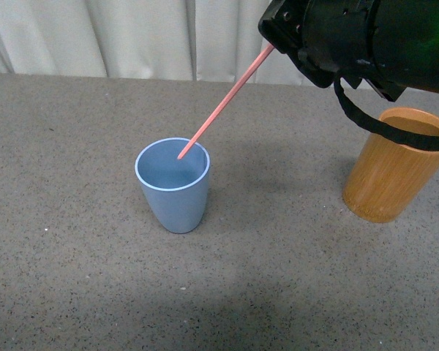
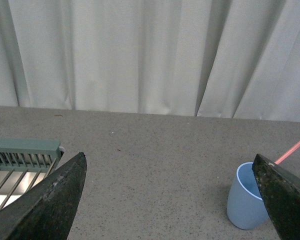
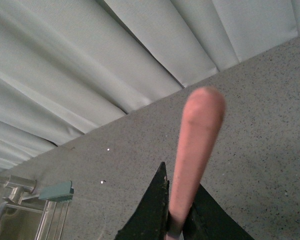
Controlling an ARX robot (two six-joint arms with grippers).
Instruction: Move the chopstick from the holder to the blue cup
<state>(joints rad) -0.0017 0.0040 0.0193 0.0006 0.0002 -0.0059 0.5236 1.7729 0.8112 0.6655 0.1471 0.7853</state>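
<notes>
**Chopstick tip at cup mouth**

Right gripper jaws pinched tight on the chopstick; stick slants down, lower tip inside the cup rim. Left gripper jaws spread wide, holding nothing. Holder stands right of the cup, well apart. Open tabletop all round the cup.

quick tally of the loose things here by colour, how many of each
blue: 1, cup
orange-brown: 1, holder
pink-red: 1, chopstick, held by the right gripper
total: 3
</notes>
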